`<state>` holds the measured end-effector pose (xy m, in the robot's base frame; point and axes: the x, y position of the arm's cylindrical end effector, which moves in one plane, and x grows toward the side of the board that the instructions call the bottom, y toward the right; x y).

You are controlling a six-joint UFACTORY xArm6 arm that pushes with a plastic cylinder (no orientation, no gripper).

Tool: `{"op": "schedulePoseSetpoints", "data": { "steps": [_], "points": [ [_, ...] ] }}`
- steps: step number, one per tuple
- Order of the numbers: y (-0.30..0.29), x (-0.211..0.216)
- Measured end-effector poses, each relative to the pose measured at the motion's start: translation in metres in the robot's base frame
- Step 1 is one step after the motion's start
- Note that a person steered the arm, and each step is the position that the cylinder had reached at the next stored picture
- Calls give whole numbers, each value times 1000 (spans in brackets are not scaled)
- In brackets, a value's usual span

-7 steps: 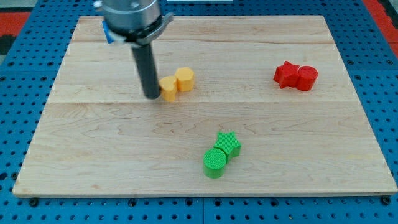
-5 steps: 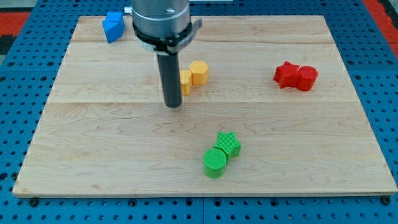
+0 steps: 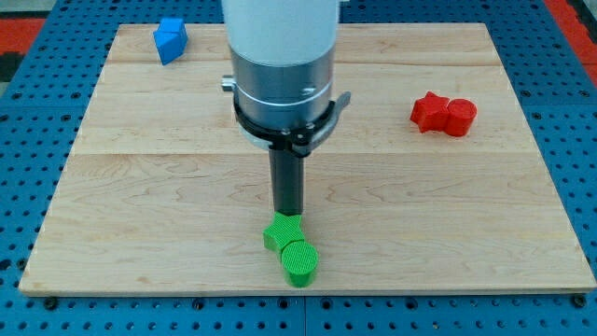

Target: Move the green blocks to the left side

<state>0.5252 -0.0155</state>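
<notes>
Two green blocks lie together near the view's bottom, around the middle of the wooden board [image 3: 131, 215]. The green star [image 3: 281, 232] sits just above and left of the green cylinder [image 3: 299, 262], and they touch. My tip [image 3: 288, 214] is right at the upper edge of the green star, touching or nearly touching it. The arm's wide grey body rises above the rod and hides the board's middle behind it.
A red star [image 3: 428, 111] and a red cylinder [image 3: 460, 117] sit together at the view's right. Two blue blocks lie together near the top left corner. The yellow blocks seen earlier are hidden behind the arm. Blue pegboard surrounds the board.
My tip moved from beside the yellow blocks down and right to the green pair. The green blocks shifted left and down, and the yellow blocks are now hidden by the arm.
</notes>
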Motion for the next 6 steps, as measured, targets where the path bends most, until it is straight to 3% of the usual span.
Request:
{"op": "schedulePoseSetpoints", "data": {
  "steps": [1, 2, 3, 4, 6],
  "points": [
    [90, -16],
    [95, 56],
    [87, 93],
    [83, 93],
    [4, 75]
  ]
}}
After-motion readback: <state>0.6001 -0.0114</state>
